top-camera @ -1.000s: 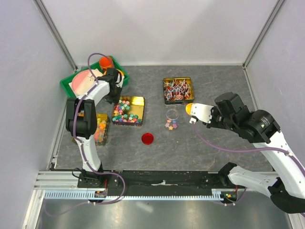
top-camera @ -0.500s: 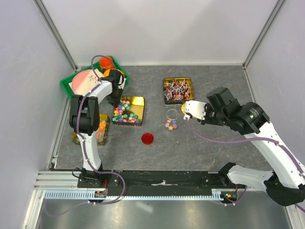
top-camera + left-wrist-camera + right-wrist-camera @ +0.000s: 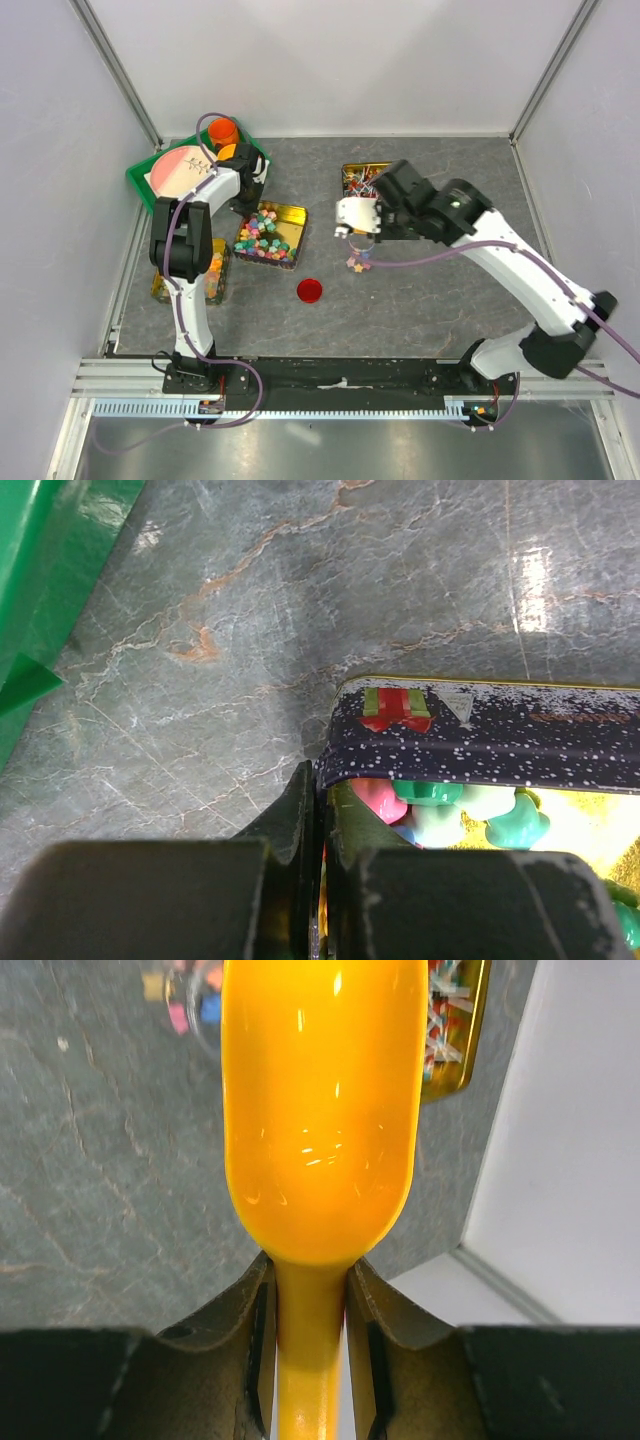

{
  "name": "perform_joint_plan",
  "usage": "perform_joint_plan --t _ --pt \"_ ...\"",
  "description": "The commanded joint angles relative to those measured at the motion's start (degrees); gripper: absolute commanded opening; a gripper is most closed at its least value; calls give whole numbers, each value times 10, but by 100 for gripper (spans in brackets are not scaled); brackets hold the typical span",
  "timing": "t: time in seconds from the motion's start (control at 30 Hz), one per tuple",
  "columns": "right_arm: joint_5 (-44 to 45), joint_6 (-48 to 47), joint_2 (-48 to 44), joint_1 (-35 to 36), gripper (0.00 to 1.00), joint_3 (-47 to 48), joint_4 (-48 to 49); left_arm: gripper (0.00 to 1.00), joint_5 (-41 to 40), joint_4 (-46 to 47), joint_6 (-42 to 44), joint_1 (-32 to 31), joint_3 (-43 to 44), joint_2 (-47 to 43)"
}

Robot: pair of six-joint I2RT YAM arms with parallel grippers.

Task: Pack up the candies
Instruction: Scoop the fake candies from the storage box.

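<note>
Two arms work over a grey marbled desk (image 3: 420,300). Nearest me, a red lid (image 3: 310,290) lies alone, prob. off the jar. Just left of it sits a tin of mixed pastel candies (image 3: 213,272), partly under the L arm (image 3: 185,235).

Mid-desk stands a small clear jar (image 3: 358,260) w/ only a few candies in it. The R arm (image 3: 460,210) has swung in from the right within the last second and now hangs right above the jar. The R jaws are clamped on the handle of a glossy yellow scoop (image 3: 320,1110). The wrist cam shows only the scoop's smooth back, so I can't tell if it's loaded.

Left of the jar, the gold tin (image 3: 290,213) holds the bulk of the candies (image 3: 262,235), pastel stars heaped inside. The L jaws, part open a moment ago, have snapped closed on that tin's rim (image 3: 480,735) at one corner.

Further back: a lollipop tin (image 3: 352,175) half hidden by the R arm, and a green tray (image 3: 135,178) at far left.

My read: the tin is now braced, so scooping can go on w/o it sliding. Packing looks barely started, as most candies are in the tin, not the jar.
</note>
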Motion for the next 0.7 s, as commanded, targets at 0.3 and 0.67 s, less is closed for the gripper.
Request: perform_joint_plan --t 0.3,0.67 --pt "151 -10 313 88 0 245 32 1 147 84 -36 -4 -87 -76" --pt "259 -29 438 117 0 310 27 2 172 158 -81 -5 -154 -140"
